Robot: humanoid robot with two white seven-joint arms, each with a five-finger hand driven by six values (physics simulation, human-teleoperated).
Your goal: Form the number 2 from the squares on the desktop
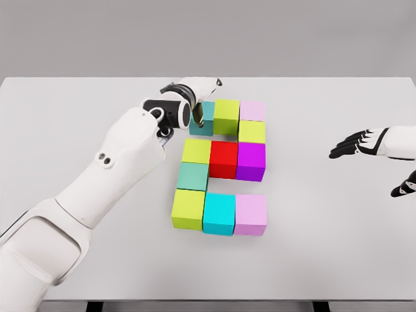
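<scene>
Coloured cubes lie on the white table (338,247) in a blocky figure. The top row holds a teal cube (207,120), a lime cube (227,116) and a pale pink cube (253,110), with a yellow-green cube (252,132) below the pink one. In the middle row are a yellow-green cube (195,151), a red cube (223,160) and a magenta cube (251,162). A sea-green cube (192,175) joins that row to the bottom row of lime (188,209), cyan (219,214) and pink (251,215). My left hand (203,101) reaches over the teal cube's left side, fingers curled around it. My right hand (361,143) hovers open at the far right.
The left forearm (123,149) crosses the table diagonally from the lower left, just left of the figure. Bare table lies on all sides of the cubes. The table's front edge runs along the bottom of the view.
</scene>
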